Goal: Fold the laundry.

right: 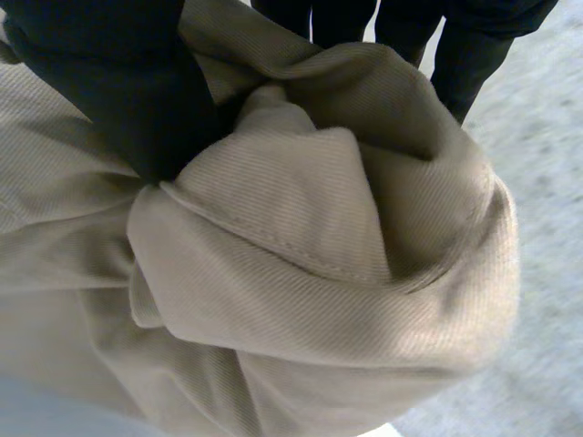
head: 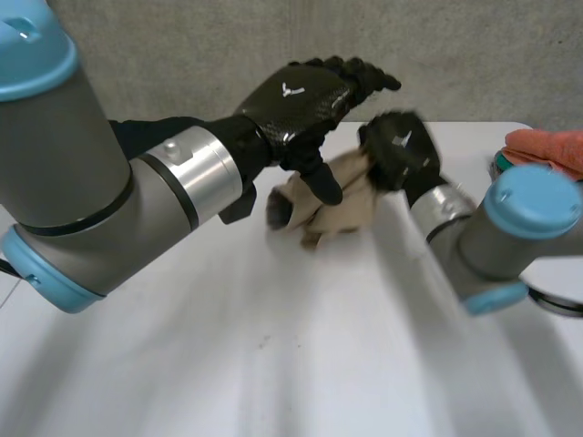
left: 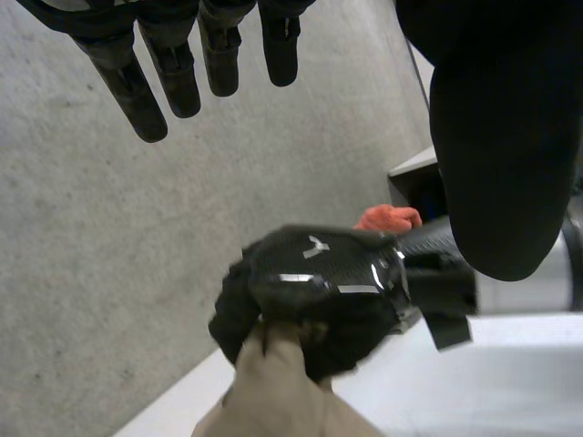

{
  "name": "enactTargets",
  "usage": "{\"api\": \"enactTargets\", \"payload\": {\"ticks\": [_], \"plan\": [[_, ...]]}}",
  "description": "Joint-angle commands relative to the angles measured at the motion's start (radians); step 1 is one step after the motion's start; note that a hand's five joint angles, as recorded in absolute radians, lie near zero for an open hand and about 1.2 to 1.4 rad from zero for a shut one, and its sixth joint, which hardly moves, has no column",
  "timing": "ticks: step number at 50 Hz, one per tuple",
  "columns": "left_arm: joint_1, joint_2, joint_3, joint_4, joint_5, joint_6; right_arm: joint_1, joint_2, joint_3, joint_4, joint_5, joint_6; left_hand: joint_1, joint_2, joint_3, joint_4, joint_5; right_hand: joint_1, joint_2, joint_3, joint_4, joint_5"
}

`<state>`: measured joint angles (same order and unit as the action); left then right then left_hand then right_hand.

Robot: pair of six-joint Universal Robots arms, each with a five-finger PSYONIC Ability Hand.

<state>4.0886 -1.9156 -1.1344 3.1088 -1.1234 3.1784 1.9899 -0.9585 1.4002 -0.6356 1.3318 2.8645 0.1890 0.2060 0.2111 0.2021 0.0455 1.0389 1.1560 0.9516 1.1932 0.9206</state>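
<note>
A beige cloth (head: 330, 208) hangs bunched above the middle back of the white table (head: 273, 364). My right hand (head: 401, 150) grips its upper right part; in the right wrist view the thumb (right: 118, 82) and fingers (right: 455, 45) curl round a gathered fold of the cloth (right: 310, 264). In the left wrist view the right hand (left: 319, 287) holds the cloth (left: 273, 391) from above. My left hand (head: 301, 100) hovers over the cloth's left part, apart from it, with straight fingers (left: 173, 64) and its thumb (left: 501, 137) spread, holding nothing.
An orange-red cloth (head: 547, 147) lies on a teal-rimmed thing (head: 499, 164) at the table's far right edge, and the same orange-red cloth (left: 387, 218) appears behind the right hand. A grey wall (head: 182, 55) stands behind the table.
</note>
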Motion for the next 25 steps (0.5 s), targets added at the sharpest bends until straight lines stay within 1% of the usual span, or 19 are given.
{"api": "enactTargets", "payload": {"ticks": [1, 3, 9, 15, 16, 19, 20, 23, 25], "plan": [[0.003, 0.047, 0.002, 0.042, -0.022, -0.002, -0.129, -0.077, -0.167, 0.016, -0.006, 0.064, 0.025, 0.008, 0.002, 0.011, -0.006, 0.357, 0.24, 0.445, 0.203, 0.301], [0.006, 0.055, 0.001, 0.054, -0.026, -0.002, -0.163, -0.088, -0.204, 0.016, -0.006, 0.09, 0.025, 0.008, 0.002, 0.011, -0.006, 0.357, 0.24, 0.445, 0.203, 0.301], [0.007, 0.063, 0.002, 0.068, -0.024, -0.003, -0.347, -0.066, -0.351, 0.008, -0.013, 0.214, 0.025, 0.008, 0.002, 0.011, -0.006, 0.357, 0.24, 0.445, 0.203, 0.301], [0.007, 0.052, 0.001, 0.068, -0.023, -0.003, -0.486, 0.041, -0.495, -0.013, -0.019, 0.272, 0.025, 0.008, 0.002, 0.011, -0.006, 0.357, 0.24, 0.445, 0.203, 0.301], [0.007, 0.049, 0.001, 0.068, -0.023, -0.003, -0.523, 0.073, -0.522, -0.024, -0.029, 0.273, 0.025, 0.008, 0.002, 0.011, -0.006, 0.357, 0.24, 0.445, 0.203, 0.301], [0.007, 0.044, -0.002, 0.068, -0.023, -0.003, -0.572, 0.128, -0.552, -0.039, -0.062, 0.274, 0.025, 0.008, 0.002, 0.011, -0.006, 0.357, 0.24, 0.445, 0.203, 0.301], [0.007, 0.041, -0.005, 0.068, -0.023, -0.003, -0.603, 0.168, -0.563, -0.052, -0.098, 0.274, 0.025, 0.008, 0.002, 0.011, -0.006, 0.357, 0.24, 0.445, 0.203, 0.301], [0.007, 0.035, -0.01, 0.07, -0.021, -0.003, -0.649, 0.233, -0.57, -0.073, -0.166, 0.276, 0.025, 0.008, 0.002, 0.011, -0.006, 0.357, 0.24, 0.445, 0.203, 0.301], [0.006, 0.032, -0.013, 0.07, -0.021, -0.002, -0.69, 0.305, -0.573, -0.096, -0.224, 0.276, 0.025, 0.008, 0.002, 0.011, -0.006, 0.357, 0.24, 0.445, 0.203, 0.301]]}}
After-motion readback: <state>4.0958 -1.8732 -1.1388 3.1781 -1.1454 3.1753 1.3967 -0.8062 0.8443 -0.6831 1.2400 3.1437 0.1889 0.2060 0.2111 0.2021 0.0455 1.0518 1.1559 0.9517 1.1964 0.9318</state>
